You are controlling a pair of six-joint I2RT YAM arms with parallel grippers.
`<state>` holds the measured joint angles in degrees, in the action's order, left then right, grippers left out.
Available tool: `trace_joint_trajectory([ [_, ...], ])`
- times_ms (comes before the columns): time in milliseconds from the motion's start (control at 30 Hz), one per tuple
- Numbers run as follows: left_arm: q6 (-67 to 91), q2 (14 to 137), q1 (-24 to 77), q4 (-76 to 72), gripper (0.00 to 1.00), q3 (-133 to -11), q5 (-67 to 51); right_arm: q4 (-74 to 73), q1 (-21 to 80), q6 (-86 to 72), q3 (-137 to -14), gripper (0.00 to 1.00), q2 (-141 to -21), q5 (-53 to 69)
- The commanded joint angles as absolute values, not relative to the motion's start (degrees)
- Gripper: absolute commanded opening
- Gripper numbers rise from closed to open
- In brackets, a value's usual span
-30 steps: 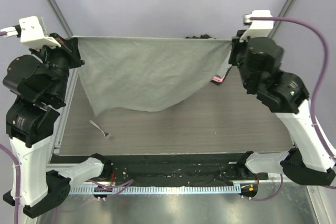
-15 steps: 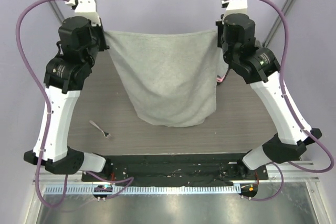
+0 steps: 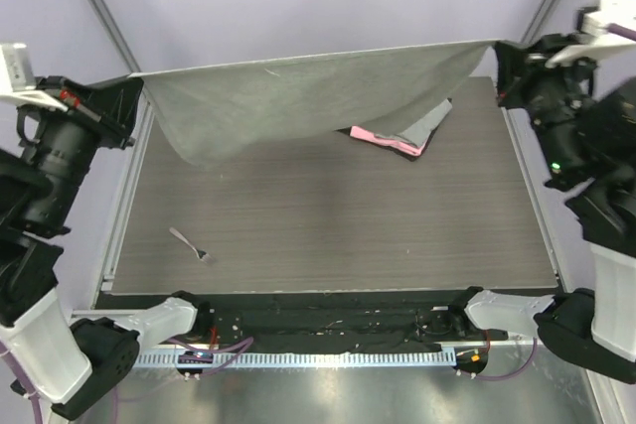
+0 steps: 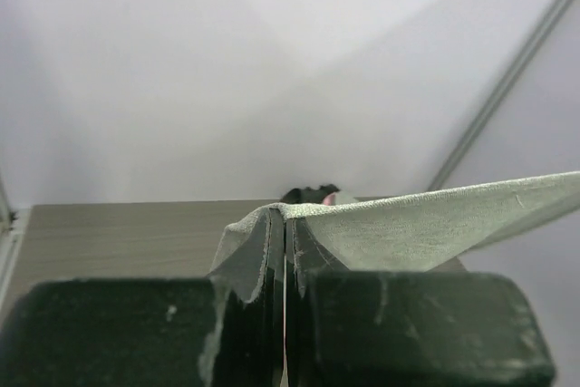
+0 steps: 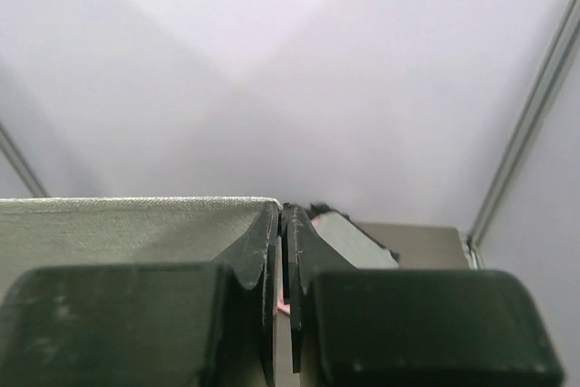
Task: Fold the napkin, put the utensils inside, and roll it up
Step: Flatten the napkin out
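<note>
Grey table carries a small silver fork at eight o'clock; left pincer at ten and right pincer at two clamp the plain light-grey cloth napkin taut.

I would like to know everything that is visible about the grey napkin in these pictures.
The napkin is a plain light-grey cloth, soft and thin-looking, without pattern. It hangs above the table, spread wide between both arms. The shut left tool pinches one upper corner, the shut right tool the other, so the top edge runs nearly straight. The lower part sags in a loose curve, deepest near the left side. Nothing else is seen touching it.
</note>
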<state>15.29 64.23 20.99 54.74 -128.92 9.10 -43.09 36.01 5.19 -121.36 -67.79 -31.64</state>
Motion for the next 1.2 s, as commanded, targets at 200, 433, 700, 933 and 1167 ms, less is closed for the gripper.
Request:
trace_joint_trajectory([
  [200,25.49,59.86,20.21,55.03,0.01,-125.54,6.41,-43.08,34.98,0.62,-127.98,0.01,-63.63,-21.01],
  [433,21.1,64.12,20.3,46.23,0.0,-106.89,17.47,-34.55,34.98,6.58,-116.73,0.01,-74.42,-26.45],
  [700,21.62,79.61,-0.68,37.8,0.0,-94.49,6.43,-26.37,29.8,8.79,-120.04,0.01,-102.8,-23.82],
  [933,21.36,105.27,-11.95,38.32,0.0,-104.4,-1.94,-23.21,29.09,10.64,-151.74,0.01,-142.59,-21.19],
  [1167,18.02,122.87,-12.39,44.99,0.41,-124.96,-3.43,-0.27,29.09,7.74,-142.82,0.42,-147.13,-14.97],
])
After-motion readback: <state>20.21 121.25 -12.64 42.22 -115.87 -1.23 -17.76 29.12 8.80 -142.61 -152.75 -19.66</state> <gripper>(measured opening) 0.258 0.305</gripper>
